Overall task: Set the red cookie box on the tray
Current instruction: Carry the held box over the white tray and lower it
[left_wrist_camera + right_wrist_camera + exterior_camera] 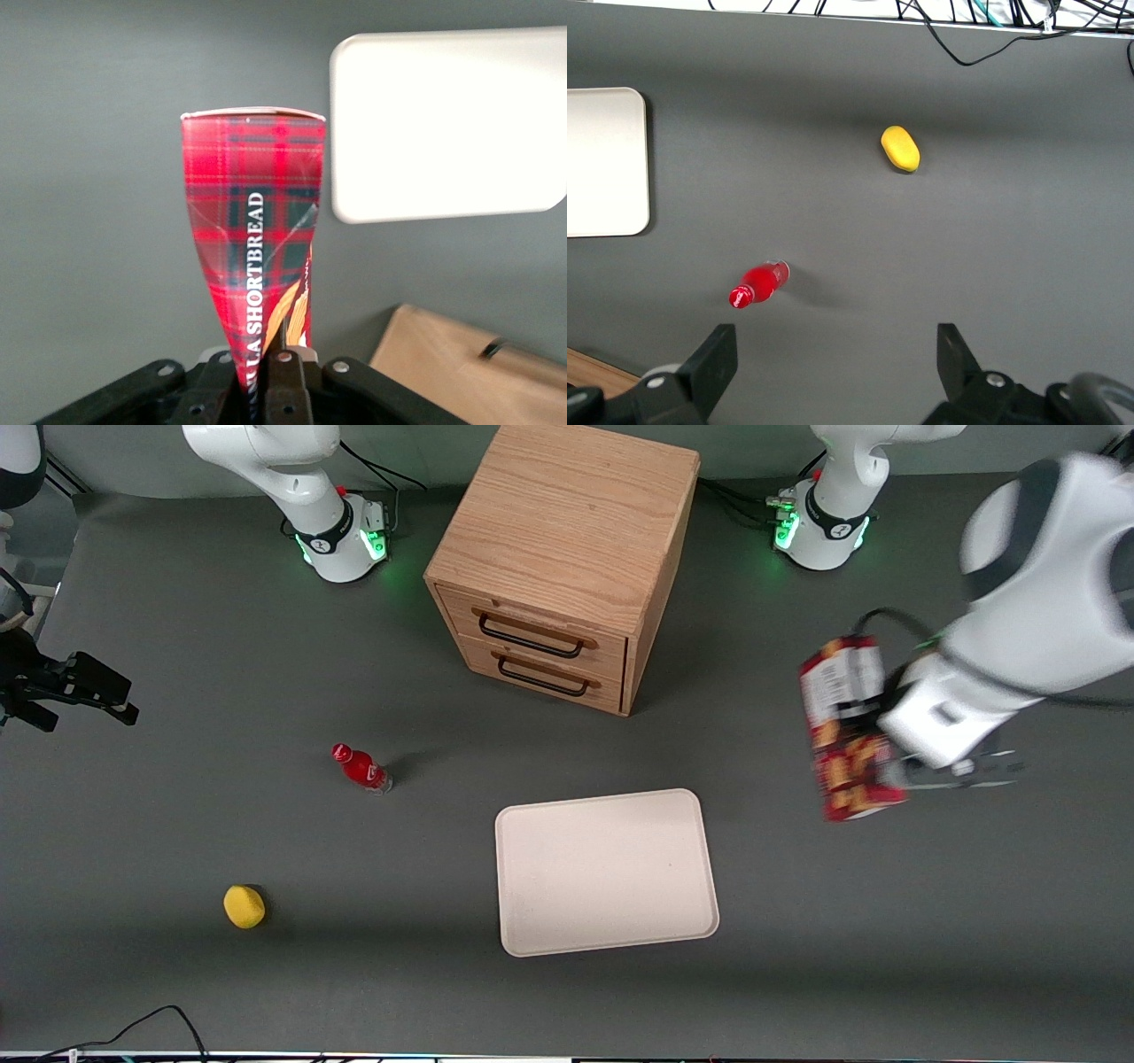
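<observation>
Claw [895,766] pinched tight on the red cookie box [848,726], which hangs lifted above the desk [886,921] toward the working arm's end, apart from the tray [607,872] lying flat before the drawer cabinet [558,558].

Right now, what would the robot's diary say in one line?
step: carrying | gripper: shut on red cookie box, lifted off table | tray: bare, box not above it | next: move over tray
</observation>
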Robot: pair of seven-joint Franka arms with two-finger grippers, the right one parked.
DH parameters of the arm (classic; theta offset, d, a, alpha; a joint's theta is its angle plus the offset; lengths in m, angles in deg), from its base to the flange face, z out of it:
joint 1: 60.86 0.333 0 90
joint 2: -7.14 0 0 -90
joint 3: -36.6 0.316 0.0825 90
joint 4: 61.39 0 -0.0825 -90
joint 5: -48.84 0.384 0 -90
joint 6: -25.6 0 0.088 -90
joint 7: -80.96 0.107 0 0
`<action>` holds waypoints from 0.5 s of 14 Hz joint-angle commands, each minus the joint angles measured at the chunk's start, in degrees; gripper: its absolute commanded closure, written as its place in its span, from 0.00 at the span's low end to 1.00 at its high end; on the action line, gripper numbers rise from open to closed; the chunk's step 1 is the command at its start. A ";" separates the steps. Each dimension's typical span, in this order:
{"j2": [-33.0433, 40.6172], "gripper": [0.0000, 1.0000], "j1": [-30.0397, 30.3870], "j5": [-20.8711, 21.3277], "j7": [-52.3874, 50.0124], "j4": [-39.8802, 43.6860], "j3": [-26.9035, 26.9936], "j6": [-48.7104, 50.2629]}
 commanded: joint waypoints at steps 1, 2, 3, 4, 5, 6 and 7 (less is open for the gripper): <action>-9.83 1.00 -1.13 6.09 -9.74 2.62 -5.65 -10.72; -13.52 1.00 -1.40 9.69 -13.95 2.36 -7.23 -15.03; -16.78 1.00 -1.75 13.73 -17.12 2.27 -8.64 -19.16; -20.03 1.00 -1.92 17.78 -19.59 2.01 -9.44 -23.03; -22.76 1.00 -2.27 21.21 -21.96 1.31 -9.62 -26.90; -24.44 1.00 -2.02 24.03 -23.55 -1.83 -9.53 -34.34; -24.72 1.00 -1.93 24.32 -23.48 -3.26 -9.36 -36.93</action>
